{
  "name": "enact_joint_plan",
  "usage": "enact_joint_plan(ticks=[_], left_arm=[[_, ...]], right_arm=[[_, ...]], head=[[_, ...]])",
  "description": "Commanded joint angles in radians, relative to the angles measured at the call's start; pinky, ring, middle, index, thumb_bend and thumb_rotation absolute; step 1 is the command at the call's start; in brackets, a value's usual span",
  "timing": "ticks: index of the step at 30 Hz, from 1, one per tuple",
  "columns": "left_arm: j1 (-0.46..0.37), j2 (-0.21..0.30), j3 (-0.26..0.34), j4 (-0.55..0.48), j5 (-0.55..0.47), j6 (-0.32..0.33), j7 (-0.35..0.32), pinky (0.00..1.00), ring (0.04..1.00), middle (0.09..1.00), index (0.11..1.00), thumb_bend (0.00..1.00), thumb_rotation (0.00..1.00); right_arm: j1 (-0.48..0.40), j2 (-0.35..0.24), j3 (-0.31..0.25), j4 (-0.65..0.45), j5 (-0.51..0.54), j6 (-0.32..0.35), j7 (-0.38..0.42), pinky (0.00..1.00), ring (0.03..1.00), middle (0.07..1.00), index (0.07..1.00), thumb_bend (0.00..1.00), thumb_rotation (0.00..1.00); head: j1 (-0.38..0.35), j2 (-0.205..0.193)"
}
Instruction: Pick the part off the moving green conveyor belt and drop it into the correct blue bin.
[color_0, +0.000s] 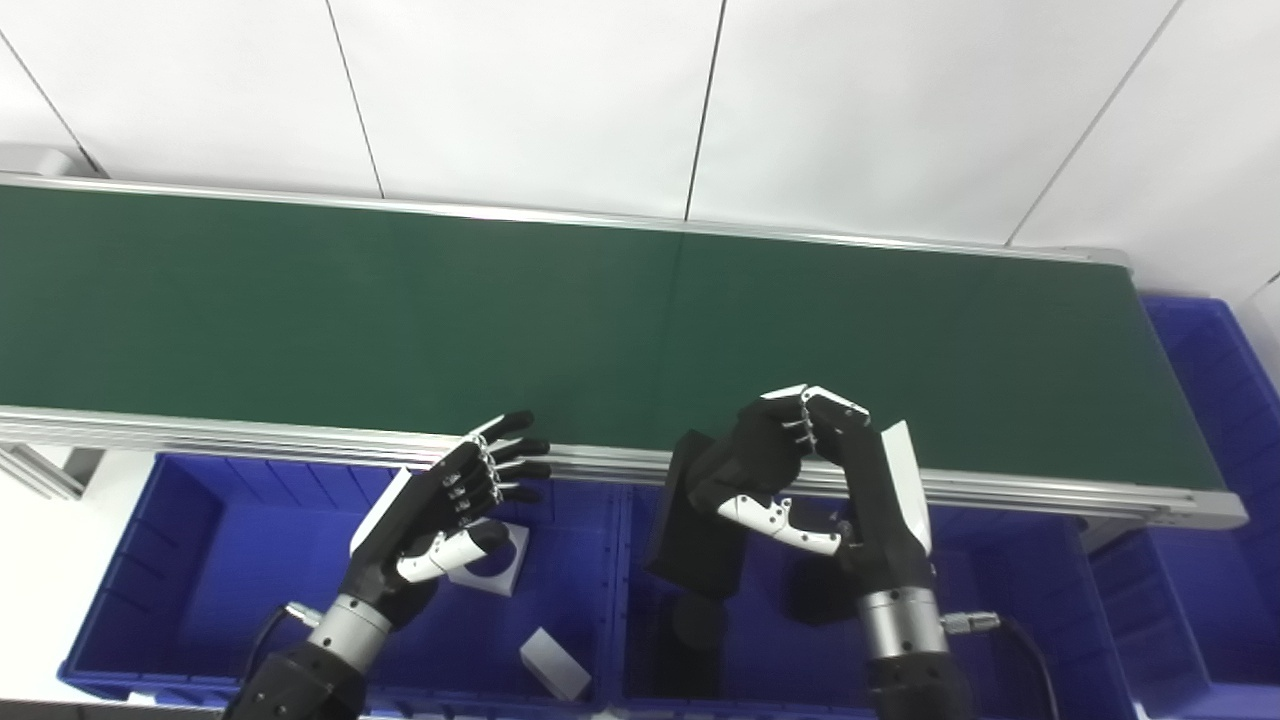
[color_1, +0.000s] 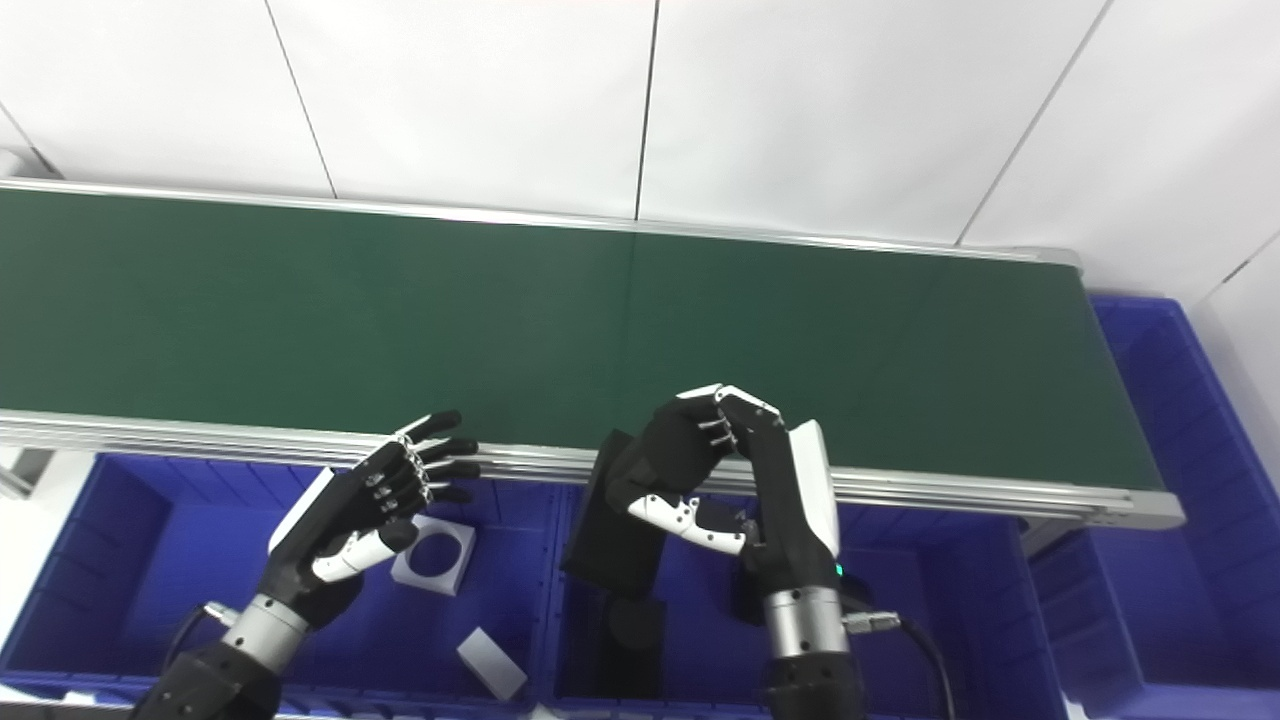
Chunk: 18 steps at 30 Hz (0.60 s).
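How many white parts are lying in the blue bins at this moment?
2, both in the left blue bin: a white square part with a round hole beside the left hand, and a white block near the bin's front right corner. The arms may hide others.

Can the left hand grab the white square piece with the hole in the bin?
Probably yes. The left hand is open, right above the white piece in the bin, with nothing between.

Three blue bins (color_0: 190, 520), two white parts (color_0: 490, 565), perhaps three black parts (color_0: 695, 525).
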Motion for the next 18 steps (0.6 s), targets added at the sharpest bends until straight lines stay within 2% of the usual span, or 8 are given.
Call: enact_joint_plan(ticks=[1, 12, 18], left_arm=[[-0.012, 0.011, 0.012, -0.038, -0.023, -0.002, -0.012, 0.69, 0.761, 0.812, 0.872, 0.96, 0.51], [-0.015, 0.03, 0.034, -0.067, -0.035, 0.022, -0.021, 0.69, 0.757, 0.804, 0.866, 0.93, 0.51], [-0.017, 0.04, 0.044, -0.07, -0.045, 0.03, -0.031, 0.69, 0.754, 0.804, 0.871, 0.92, 0.51]], right_arm=[[0.012, 0.007, -0.002, -0.027, 0.001, -0.029, -0.02, 0.36, 0.453, 0.523, 0.493, 0.5, 0.0], [0.096, -0.017, -0.047, -0.049, -0.01, -0.039, -0.033, 0.32, 0.443, 0.537, 0.501, 0.5, 0.0], [0.104, -0.026, -0.077, -0.017, -0.031, -0.041, -0.051, 0.32, 0.44, 0.534, 0.503, 0.5, 0.0]], head=[[-0.007, 0.007], [-0.057, 0.039], [-0.065, 0.047]])
